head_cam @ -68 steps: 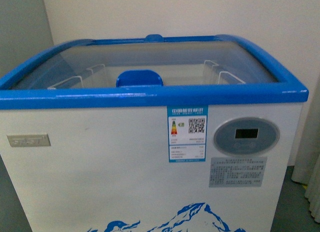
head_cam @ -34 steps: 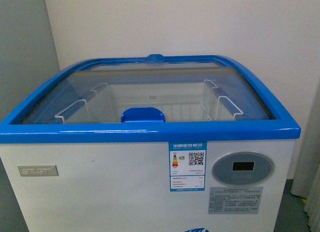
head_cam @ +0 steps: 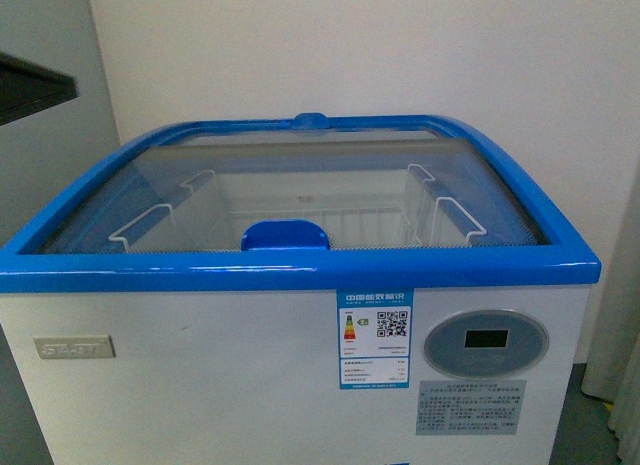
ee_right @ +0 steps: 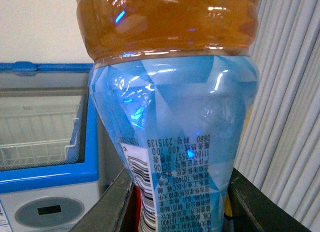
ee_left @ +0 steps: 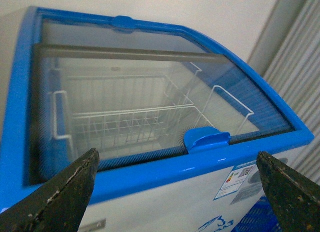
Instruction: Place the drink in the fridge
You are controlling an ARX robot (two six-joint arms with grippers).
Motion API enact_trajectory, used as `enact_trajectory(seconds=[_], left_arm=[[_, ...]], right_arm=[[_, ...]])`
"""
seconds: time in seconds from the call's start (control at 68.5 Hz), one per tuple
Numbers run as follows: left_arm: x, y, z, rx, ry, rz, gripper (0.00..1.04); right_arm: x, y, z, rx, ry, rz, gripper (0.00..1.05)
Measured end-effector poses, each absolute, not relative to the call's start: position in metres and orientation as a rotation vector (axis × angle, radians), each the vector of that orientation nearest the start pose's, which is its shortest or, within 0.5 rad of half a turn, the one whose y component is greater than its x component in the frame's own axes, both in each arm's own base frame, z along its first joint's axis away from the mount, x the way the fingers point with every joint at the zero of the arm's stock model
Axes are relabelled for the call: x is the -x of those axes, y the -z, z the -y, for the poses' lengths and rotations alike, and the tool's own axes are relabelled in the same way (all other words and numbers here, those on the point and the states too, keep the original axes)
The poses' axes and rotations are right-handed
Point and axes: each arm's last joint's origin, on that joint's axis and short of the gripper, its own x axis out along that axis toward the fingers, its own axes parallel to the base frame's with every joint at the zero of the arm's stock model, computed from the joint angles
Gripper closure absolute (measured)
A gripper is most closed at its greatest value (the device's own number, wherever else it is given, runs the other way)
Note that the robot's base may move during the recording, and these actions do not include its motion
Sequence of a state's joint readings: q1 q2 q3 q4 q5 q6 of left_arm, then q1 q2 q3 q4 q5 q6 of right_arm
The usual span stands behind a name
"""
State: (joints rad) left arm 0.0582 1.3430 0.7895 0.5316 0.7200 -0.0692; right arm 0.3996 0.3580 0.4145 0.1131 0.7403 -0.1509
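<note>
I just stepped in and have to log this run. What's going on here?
The robot faces the fridge, a white chest freezer with a blue rim. Its right gripper is shut on the drink, a bottle of amber liquid with a blue label, held outside the fridge. The left gripper is open and empty, pointed at the glass lid, which looks closed over wire baskets. The drink is not yet inside.

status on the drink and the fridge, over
Left gripper open, empty, facing the fridge. Right gripper shut on the drink, not yet in. Glass lid looks shut, blocking entry.
</note>
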Motion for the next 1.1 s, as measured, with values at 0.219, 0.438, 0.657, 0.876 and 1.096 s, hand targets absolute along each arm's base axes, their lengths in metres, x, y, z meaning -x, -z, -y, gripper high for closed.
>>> enact_trajectory(seconds=[0.219,0.438,0.657,0.876,1.096], left_arm=[[-0.328,-0.301,0.046,-0.100,0.911,-0.030,0.08],[-0.356,-0.293,0.099,-0.295,1.060,-0.089,0.08],[-0.368,-0.280,0.139,-0.418,1.198,-0.211,0.08],[-0.398,-0.273,0.149,-0.614,1.162,-0.244,0.08],[-0.417,-0.273,0.136,-0.728,1.123,-0.260,0.08]], right_arm=[[-0.101,-0.285,-0.022,0.057,0.350,0.117,0.68],[-0.101,-0.285,-0.022,0.057,0.350,0.117,0.68],[-0.101,-0.285,-0.022,0.057,0.350,0.117,0.68],[-0.101,-0.285,-0.022,0.057,0.350,0.117,0.68],[-0.101,-0.285,-0.022,0.057,0.350,0.117,0.68]])
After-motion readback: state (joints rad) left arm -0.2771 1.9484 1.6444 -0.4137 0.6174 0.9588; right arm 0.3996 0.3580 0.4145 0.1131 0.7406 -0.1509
